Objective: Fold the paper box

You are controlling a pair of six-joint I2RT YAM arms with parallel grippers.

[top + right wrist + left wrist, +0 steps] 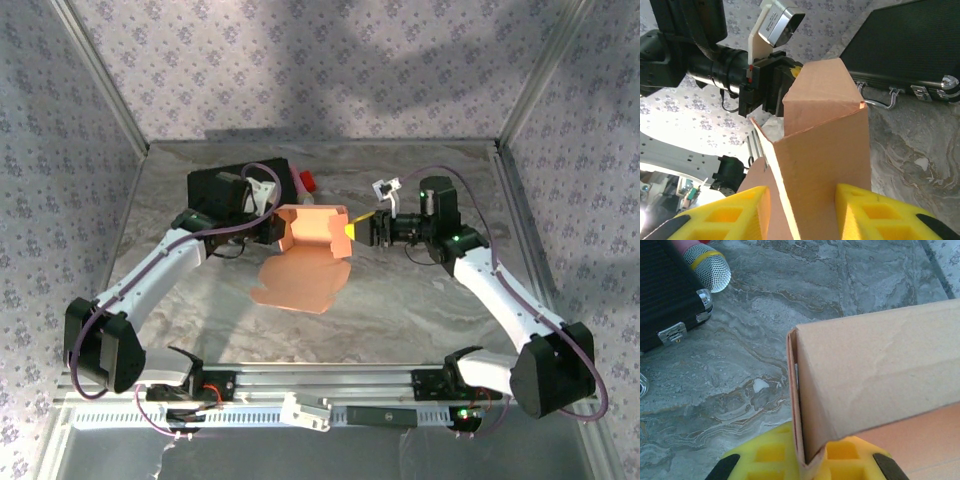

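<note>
My left fingers (740, 462) are pinched shut on 1 wall of the paper box (875, 375). The right fingers (730, 215) straddle the opposite wall, can't tell if they're gripping.

Paper box (303, 258): salmon-orange cardboard, part-folded. Walls raised at 12 o'clock end; flat panel held up off surface (400, 310) toward 7 o'clock. Position: above surface centre.

There is one paper box (310, 250), salmon-orange. One black case (665, 290) and one microphone (707, 267) lie on the one table (420, 300). There are two pincers, the left pincer (807, 460) and the right pincer (800, 210), each with two yellow fingers.
</note>
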